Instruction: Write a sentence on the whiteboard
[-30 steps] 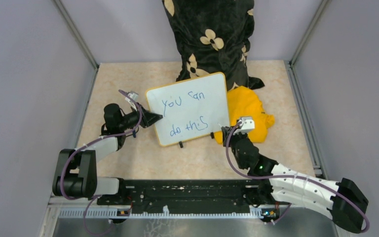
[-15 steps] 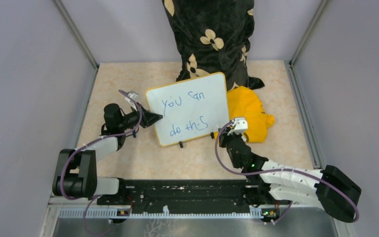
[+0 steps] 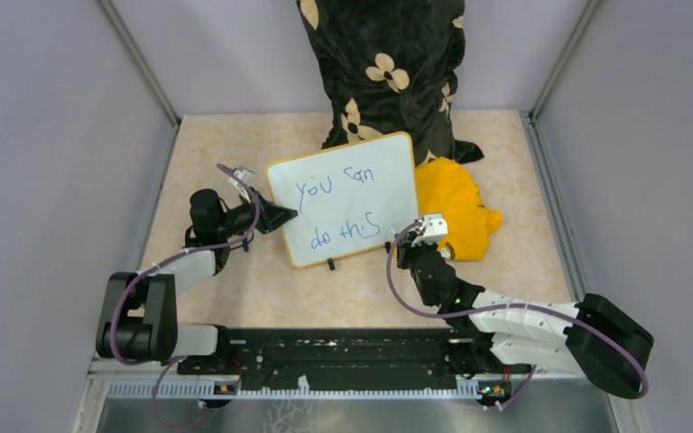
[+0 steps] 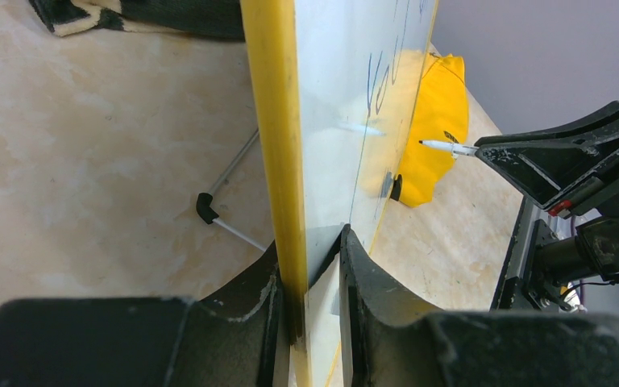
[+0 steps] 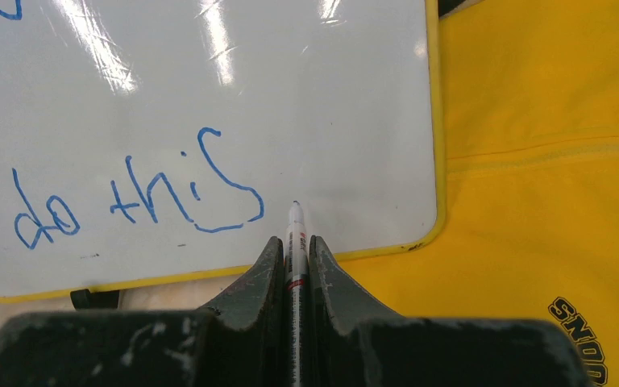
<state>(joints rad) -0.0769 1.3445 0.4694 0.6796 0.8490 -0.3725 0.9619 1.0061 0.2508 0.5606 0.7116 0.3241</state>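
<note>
The whiteboard (image 3: 361,171) stands tilted mid-table, white with a yellow frame. On it, the sentence (image 3: 347,212) reads "you can" over "do this" in blue. My left gripper (image 3: 289,216) is shut on the board's left edge; in the left wrist view the jaws (image 4: 310,238) pinch the yellow frame (image 4: 278,145). My right gripper (image 3: 412,236) is shut on a thin white marker (image 5: 295,226). The marker tip sits just right of the final "s" (image 5: 226,185), near the board's lower right corner. Whether the tip touches the board I cannot tell.
A yellow cloth (image 3: 460,212) lies right of the board, partly under it. A black floral cloth (image 3: 383,63) hangs at the back. A wire stand leg (image 4: 209,210) rests behind the board. Grey walls close in the left and right sides.
My right arm has moved slightly left, keeping the marker near the board's lower right corner. The left arm and the board have not moved.
</note>
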